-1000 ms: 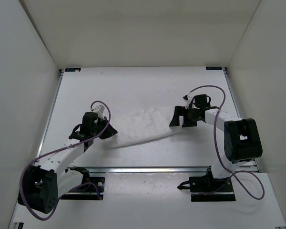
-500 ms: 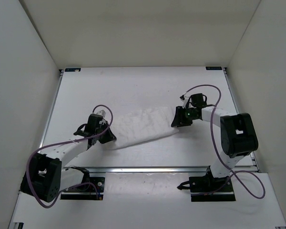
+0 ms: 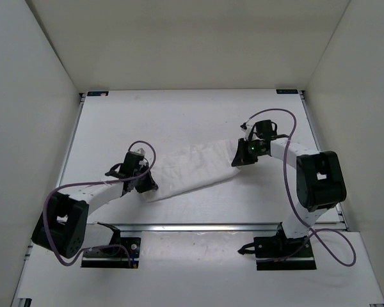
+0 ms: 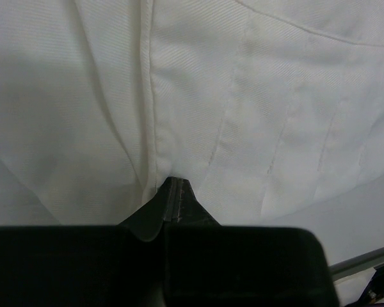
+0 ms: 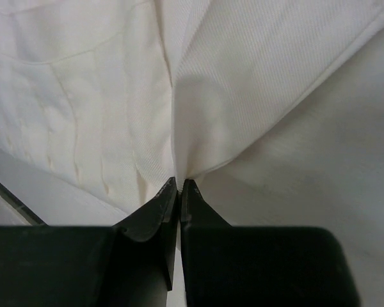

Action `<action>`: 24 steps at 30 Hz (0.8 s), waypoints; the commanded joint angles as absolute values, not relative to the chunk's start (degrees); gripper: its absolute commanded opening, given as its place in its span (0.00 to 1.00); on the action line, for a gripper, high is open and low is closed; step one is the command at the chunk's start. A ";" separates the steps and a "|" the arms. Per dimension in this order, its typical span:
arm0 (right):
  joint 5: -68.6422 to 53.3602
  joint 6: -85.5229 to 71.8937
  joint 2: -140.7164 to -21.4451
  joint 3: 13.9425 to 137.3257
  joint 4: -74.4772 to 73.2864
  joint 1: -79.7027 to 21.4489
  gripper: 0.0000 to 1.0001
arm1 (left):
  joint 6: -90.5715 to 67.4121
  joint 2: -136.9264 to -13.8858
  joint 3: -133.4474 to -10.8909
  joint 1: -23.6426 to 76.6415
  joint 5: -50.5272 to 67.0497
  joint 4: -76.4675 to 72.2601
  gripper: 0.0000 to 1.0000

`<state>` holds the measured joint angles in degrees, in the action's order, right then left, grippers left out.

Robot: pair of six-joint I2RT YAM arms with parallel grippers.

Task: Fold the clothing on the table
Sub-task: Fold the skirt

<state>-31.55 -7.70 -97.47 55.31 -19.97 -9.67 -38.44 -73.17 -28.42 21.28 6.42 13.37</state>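
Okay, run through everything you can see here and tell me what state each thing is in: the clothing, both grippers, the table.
clothing: spread in a long wrinkled band on the table, pinched at both ends.
left gripper: shut on the clothing's left end, fabric puckered at the tips.
right gripper: shut on the clothing's right end, a fold caught between the tips.
table: bears the clothing across its middle.

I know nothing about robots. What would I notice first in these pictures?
A wrinkled white piece of clothing lies stretched slantwise across the middle of the white table. Two arms reach in from the near edge. The left pincer and the right pincer are each shut on one end of it, and the cloth puckers where they pinch.
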 commanded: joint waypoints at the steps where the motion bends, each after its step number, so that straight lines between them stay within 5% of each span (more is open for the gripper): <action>1: -30.42 -7.65 -91.86 61.16 -21.53 -9.05 0.00 | -39.72 -75.93 -29.97 22.24 5.18 13.80 0.00; 14: -30.51 -13.87 -87.10 74.00 -22.52 -19.22 0.00 | -49.47 -92.90 -42.18 29.27 10.03 4.13 0.00; 24: -31.20 -22.05 -89.65 69.80 -13.64 -31.72 0.00 | -56.95 -93.25 -36.21 27.51 11.42 -5.10 0.00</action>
<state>-30.06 -17.56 -89.78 71.75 -19.79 -29.93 -54.22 -92.55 -38.00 27.83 12.10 -3.22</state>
